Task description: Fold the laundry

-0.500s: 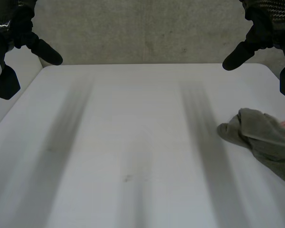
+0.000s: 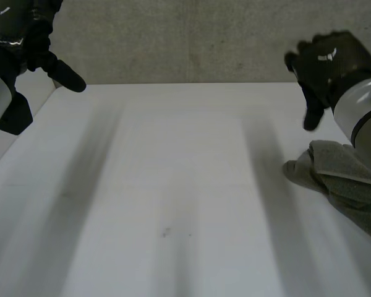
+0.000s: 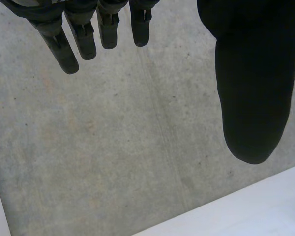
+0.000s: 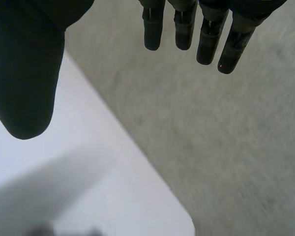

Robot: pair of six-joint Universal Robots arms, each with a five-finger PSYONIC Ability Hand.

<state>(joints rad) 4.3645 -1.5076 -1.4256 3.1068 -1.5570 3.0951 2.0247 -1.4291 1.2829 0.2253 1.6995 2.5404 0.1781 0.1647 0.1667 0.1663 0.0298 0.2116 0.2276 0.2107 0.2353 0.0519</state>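
Grey-green cloth (image 2: pixel 341 176), soft and rumpled into a lumpy heap, is lying on the right side of the smooth white table (image 2: pixel 173 185), just beside the right arm in the head view. Right hand (image 2: pixel 331 62) is hovering over the table's far right part near the cloth, its fingers (image 4: pixel 187 29) hanging straight and relaxed, thumb spread wide, holding nothing. Left hand (image 2: pixel 18 46) is hanging by the far left corner, well apart from the cloth, its fingers (image 3: pixel 83 34) likewise straight and loose, gripping nothing, with rough speckled concrete floor (image 3: pixel 113 147) lying beyond them.
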